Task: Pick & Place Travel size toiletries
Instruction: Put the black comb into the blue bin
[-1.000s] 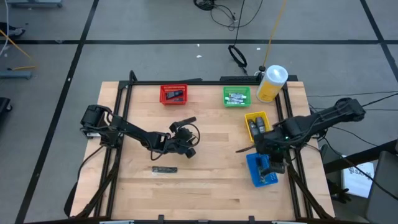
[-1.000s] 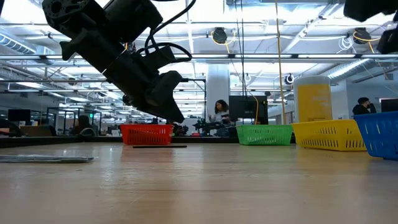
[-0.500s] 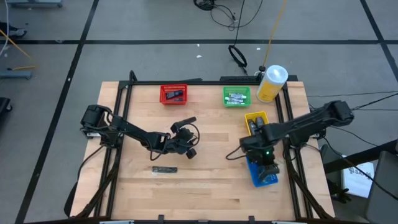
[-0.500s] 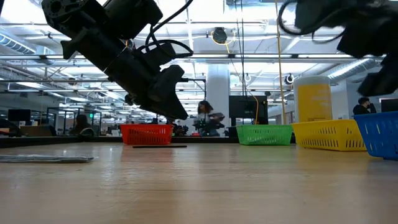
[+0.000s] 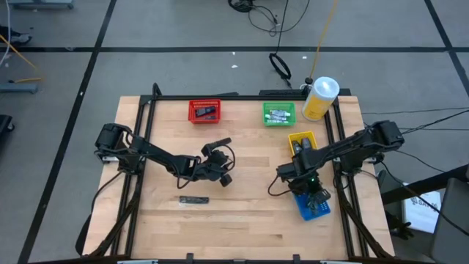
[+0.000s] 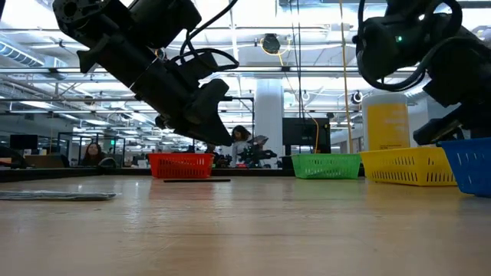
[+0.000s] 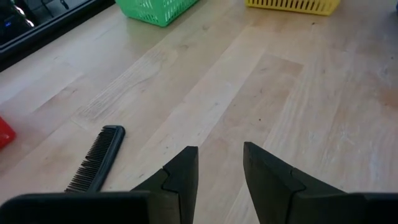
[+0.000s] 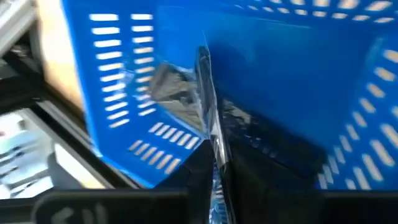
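Near edge of counter [image 5: 242, 205]: a dark flat sachet [image 5: 194, 199] lies alone, well apart from the bins; low view shows it only as a thin silvery strip [image 6: 57, 196]. Just beyond, left tool [image 5: 222, 170] hangs mid-counter, fingers a narrow gap apart w/ nothing between, seen in left wrist view, which also shows a black comb [image 7: 96, 158] beside it. Right tool [image 5: 316, 192] is over the blue bin [image 5: 302, 210]; right wrist view alone shows it pinched on a thin silvery sachet [image 8: 208, 118] inside that bin, w/ more toiletries [image 8: 171, 90] behind. Farther: yellow bin [image 5: 301, 138], then red bin, each w/ dark items, and green bin w/ light items, per high view.
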